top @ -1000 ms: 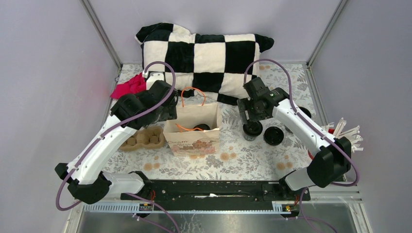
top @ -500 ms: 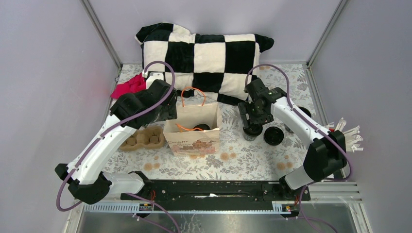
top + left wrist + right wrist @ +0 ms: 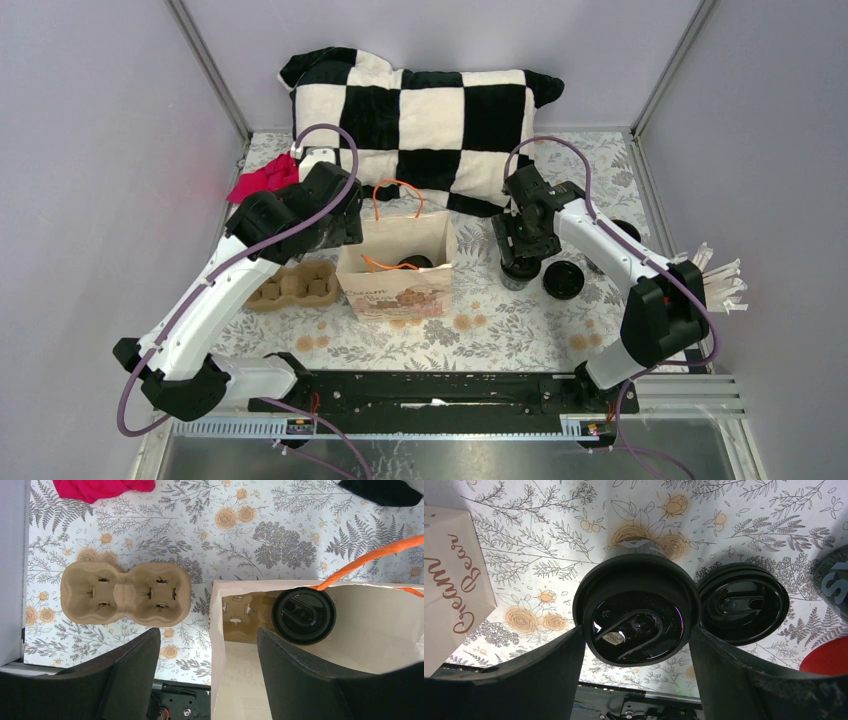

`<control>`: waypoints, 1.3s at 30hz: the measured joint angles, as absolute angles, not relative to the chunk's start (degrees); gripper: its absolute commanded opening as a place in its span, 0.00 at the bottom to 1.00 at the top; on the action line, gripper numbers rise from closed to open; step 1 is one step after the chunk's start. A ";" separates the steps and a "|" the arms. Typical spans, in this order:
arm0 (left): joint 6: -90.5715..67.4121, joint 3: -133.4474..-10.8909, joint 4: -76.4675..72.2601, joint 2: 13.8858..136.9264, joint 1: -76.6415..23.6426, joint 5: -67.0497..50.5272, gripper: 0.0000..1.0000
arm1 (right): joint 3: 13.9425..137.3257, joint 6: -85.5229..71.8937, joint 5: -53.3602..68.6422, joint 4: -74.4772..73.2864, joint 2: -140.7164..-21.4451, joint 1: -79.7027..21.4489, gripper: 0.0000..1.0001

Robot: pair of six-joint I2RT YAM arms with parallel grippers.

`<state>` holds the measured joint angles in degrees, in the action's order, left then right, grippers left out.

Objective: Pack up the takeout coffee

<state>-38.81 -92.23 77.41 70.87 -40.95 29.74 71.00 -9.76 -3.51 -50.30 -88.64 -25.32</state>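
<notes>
One takeout coffee cup (image 3: 303, 615), black with a black sip lid, stands inside the paper bag (image 3: 380, 630) beside a pulp carrier piece (image 3: 240, 617). My left gripper (image 3: 207, 632) hangs open and empty above the bag's left wall. A second lidded black cup (image 3: 636, 615) stands on the table right of the bag (image 3: 395, 285). My right gripper (image 3: 638, 630) straddles it from above, one finger close against each side of the lid's rim. The cup still rests on the table. Loose black lids lie just to its right.
A brown pulp cup carrier (image 3: 125, 594) lies left of the bag. A red cloth (image 3: 265, 180) and a checkered pillow (image 3: 420, 115) sit at the back. A red cup of straws (image 3: 715, 275) stands far right, with a dark object (image 3: 834, 580) near it.
My right gripper has come down over the cup, and its jaws have narrowed around the lid. The left arm has barely moved.
</notes>
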 measured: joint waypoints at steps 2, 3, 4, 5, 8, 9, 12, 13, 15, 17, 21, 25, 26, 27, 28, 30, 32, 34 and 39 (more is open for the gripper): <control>-38.72 -92.23 77.28 70.87 -40.80 29.69 0.74 | 71.00 -9.56 -3.49 -50.24 -89.19 -25.32 0.81; -38.59 -92.23 77.17 70.87 -40.73 29.69 0.74 | 71.00 -9.41 -3.49 -50.24 -89.36 -25.32 0.81; -38.54 -92.23 77.01 70.87 -40.66 29.67 0.74 | 71.00 -9.23 -3.49 -50.24 -89.49 -25.34 0.80; -38.48 -92.23 76.90 70.87 -40.58 29.63 0.73 | 71.00 -9.15 -3.51 -50.24 -89.54 -25.32 0.80; -38.37 -92.20 76.71 70.87 -40.38 29.50 0.73 | 71.00 -8.60 -3.57 -50.24 -89.58 -25.32 0.77; -38.37 -92.20 76.60 70.87 -40.29 29.41 0.74 | 71.02 -8.45 -3.60 -50.24 -89.62 -25.32 0.77; -38.37 -91.88 76.49 70.87 -40.01 29.06 0.76 | 71.02 -8.08 -3.60 -50.22 -89.62 -25.32 0.71; -38.39 -91.68 76.51 70.87 -39.88 28.88 0.76 | 71.02 -7.94 -3.64 -50.17 -89.62 -25.32 0.68; -38.48 -91.33 76.73 70.89 -39.53 28.51 0.76 | 71.02 -7.86 -3.86 -50.02 -89.62 -25.32 0.62; -38.65 -91.33 76.97 71.00 -39.07 28.12 0.72 | 71.02 -7.81 -4.05 -49.89 -89.62 -25.32 0.55; -39.38 -91.33 77.58 71.31 -37.89 26.63 0.63 | 71.02 -7.51 -5.10 -49.95 -89.10 -25.32 0.53; -39.57 -91.26 77.43 71.94 -37.34 24.16 0.48 | 71.29 -7.05 -6.07 -50.72 -86.56 -25.30 0.46; -39.51 -91.15 77.38 72.10 -37.32 23.53 0.46 | 72.03 -6.90 -6.37 -51.55 -85.58 -25.28 0.44; -39.33 -90.72 77.06 72.16 -37.32 22.83 0.43 | 72.86 -6.87 -6.42 -52.05 -84.75 -25.28 0.42; -39.20 -90.21 76.88 72.23 -37.32 22.31 0.40 | 74.22 -6.85 -6.33 -52.62 -83.92 -25.26 0.41; -38.72 -89.27 76.84 72.58 -37.34 21.52 0.30 | 78.56 -6.87 -5.63 -53.91 -82.41 -25.23 0.36; -38.15 -88.77 76.75 73.34 -37.34 21.32 0.22 | 84.55 -7.01 -4.19 -55.40 -81.52 -25.17 0.31; -37.06 -88.71 76.44 74.35 -37.34 21.39 0.16 | 92.20 -7.53 -2.35 -56.60 -81.12 -25.19 0.29; -32.75 -88.44 72.75 75.18 -37.34 21.26 0.00 | 111.66 -8.45 1.54 -60.88 -81.19 -27.05 0.29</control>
<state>-32.75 -88.44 72.75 75.18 -37.34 21.26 111.66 -8.45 1.54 -60.88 -81.19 -27.05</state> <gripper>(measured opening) 0.018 0.756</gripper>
